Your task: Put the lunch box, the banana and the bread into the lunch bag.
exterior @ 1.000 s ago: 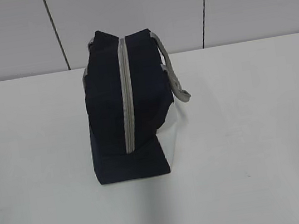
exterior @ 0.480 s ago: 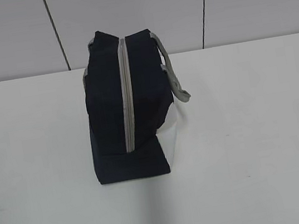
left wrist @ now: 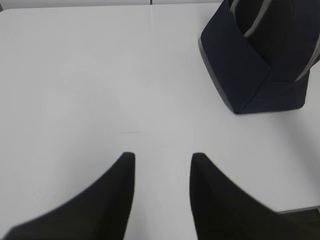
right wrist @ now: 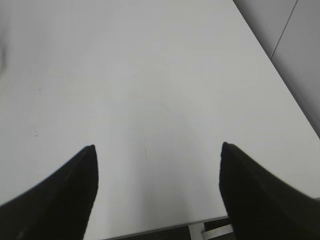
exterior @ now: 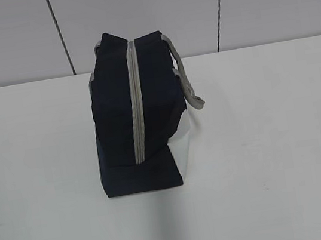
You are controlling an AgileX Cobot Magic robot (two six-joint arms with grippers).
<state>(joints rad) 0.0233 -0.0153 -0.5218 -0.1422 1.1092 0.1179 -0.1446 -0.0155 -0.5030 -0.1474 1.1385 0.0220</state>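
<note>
Item: lunch bag (exterior: 135,114), centre-left of the exterior view, upright on the tabletop (exterior: 272,139), zipper (exterior: 135,99) closed, so you likely must open it first. Lunch box, banana, bread: not in view. Left end effector (left wrist: 161,172): lower centre of its view, jaws narrowly parted, empty, bag at upper right. Right end effector (right wrist: 157,165): wide, empty, over bare tabletop.

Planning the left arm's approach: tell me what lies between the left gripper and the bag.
Only bare table between the left gripper and the bag, per the left wrist view.
</note>
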